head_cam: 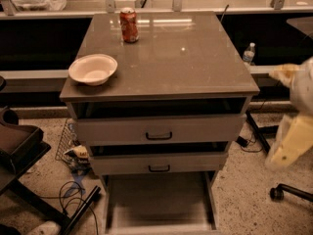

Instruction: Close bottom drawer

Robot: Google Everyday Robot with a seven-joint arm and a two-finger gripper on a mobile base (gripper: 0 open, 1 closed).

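Note:
The bottom drawer (159,199) of the grey-beige cabinet is pulled far out toward me. Its plain grey tray shows, and its front lies at the lower edge of the view, with the handle out of sight. The middle drawer (159,164) and the top drawer (159,130) stand slightly open, each with a black bar handle. My gripper (289,138) is a cream, blurred shape at the right edge, beside the cabinet and level with the upper drawers. It touches nothing.
On the cabinet top (195,62) stand a white bowl (93,68) and a red can (129,25). A dark chair (17,146) and cables (73,199) are on the left floor. A water bottle (249,53) and a chair caster (277,194) are on the right.

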